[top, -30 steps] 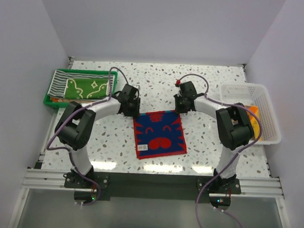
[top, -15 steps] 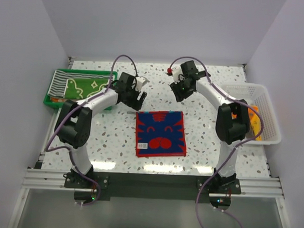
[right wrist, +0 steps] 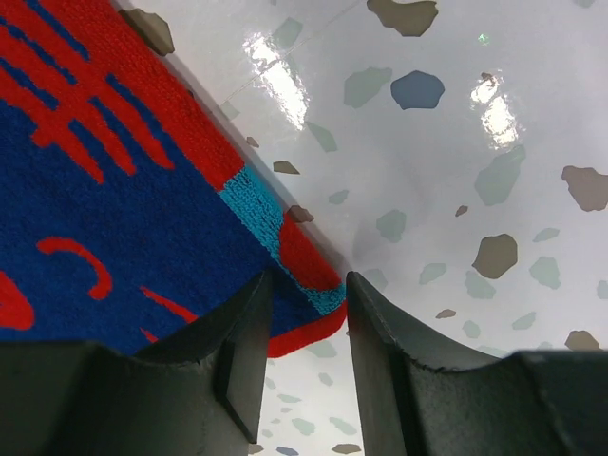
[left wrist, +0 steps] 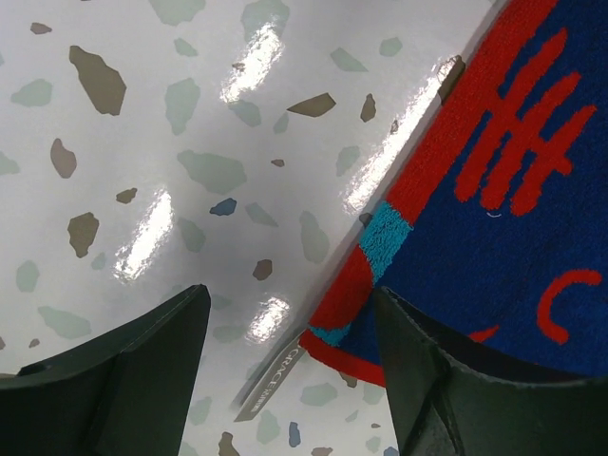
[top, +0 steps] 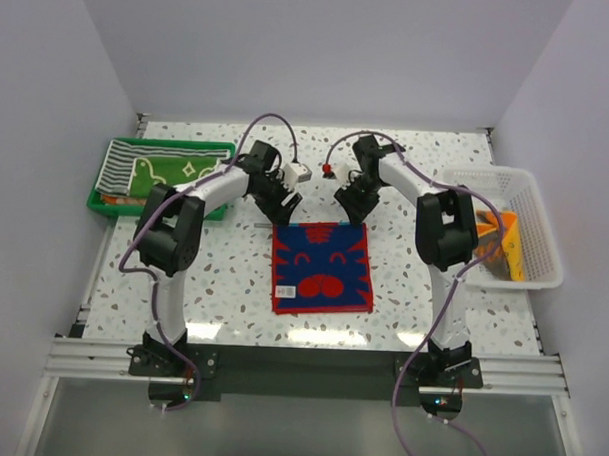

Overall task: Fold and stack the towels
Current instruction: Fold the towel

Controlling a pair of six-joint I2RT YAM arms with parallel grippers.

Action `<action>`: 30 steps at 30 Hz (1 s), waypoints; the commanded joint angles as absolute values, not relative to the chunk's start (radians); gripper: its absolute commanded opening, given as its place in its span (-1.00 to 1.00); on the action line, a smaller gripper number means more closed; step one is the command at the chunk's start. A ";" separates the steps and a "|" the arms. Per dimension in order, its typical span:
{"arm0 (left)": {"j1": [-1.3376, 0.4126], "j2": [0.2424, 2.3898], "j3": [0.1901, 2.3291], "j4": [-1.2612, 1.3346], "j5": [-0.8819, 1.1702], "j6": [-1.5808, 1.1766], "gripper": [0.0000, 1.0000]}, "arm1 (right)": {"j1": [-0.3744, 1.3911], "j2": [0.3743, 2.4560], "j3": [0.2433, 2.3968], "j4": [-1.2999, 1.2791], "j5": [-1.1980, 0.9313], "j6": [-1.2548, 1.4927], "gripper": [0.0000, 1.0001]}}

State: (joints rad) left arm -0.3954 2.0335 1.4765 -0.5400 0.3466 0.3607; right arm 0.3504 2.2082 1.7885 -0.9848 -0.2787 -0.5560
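Note:
A blue towel (top: 321,267) with a red border and a red cartoon face lies flat and unfolded in the middle of the table. My left gripper (top: 279,205) hovers over its far left corner, jaws wide open and empty. In the left wrist view (left wrist: 285,300) that corner (left wrist: 494,237) lies between the fingers. My right gripper (top: 353,208) hovers over the far right corner, open with a narrower gap. In the right wrist view (right wrist: 308,277) that corner (right wrist: 114,218) lies flat below the fingers.
A green tray (top: 105,199) at the far left holds a striped towel (top: 117,161) and a green towel with white drawings (top: 171,171). A white mesh basket (top: 501,178) at the right holds an orange towel (top: 506,235). Walls stand on three sides.
The towel went from tilted to square on the table. Both grippers pulled back from its far corners, then came back over those corners with wrists turned.

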 commanded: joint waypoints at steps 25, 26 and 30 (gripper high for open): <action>-0.437 2.146 1.488 -0.729 0.310 0.408 0.10 | 0.345 2.249 1.691 -0.936 -0.255 -0.555 -0.99; -0.445 2.138 1.471 -0.726 0.301 0.400 0.10 | 0.345 2.249 1.687 -0.933 -0.246 -0.551 -0.99; -0.453 2.125 1.413 -0.712 0.266 0.377 0.02 | 0.347 2.231 1.667 -0.916 -0.224 -0.542 -1.00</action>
